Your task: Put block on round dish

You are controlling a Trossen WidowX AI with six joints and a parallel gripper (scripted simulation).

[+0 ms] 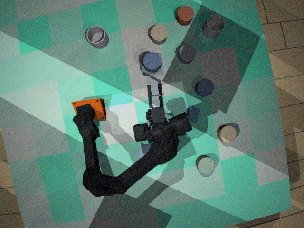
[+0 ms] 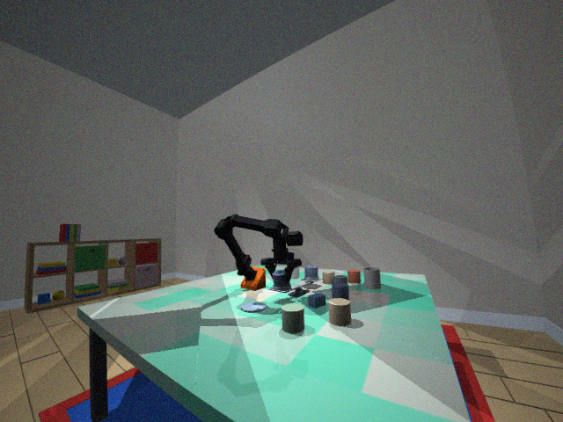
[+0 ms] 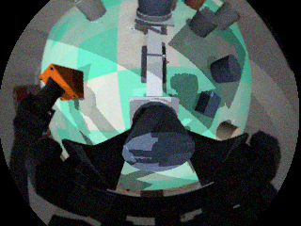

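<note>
The black arm rose from its orange base [image 1: 91, 108], folded at the elbow and reached forward, wrist pointing straight down. The claw [image 3: 157, 145] was clamped on the near blue cup [image 3: 158, 137], its fingers on either side of it.
</note>
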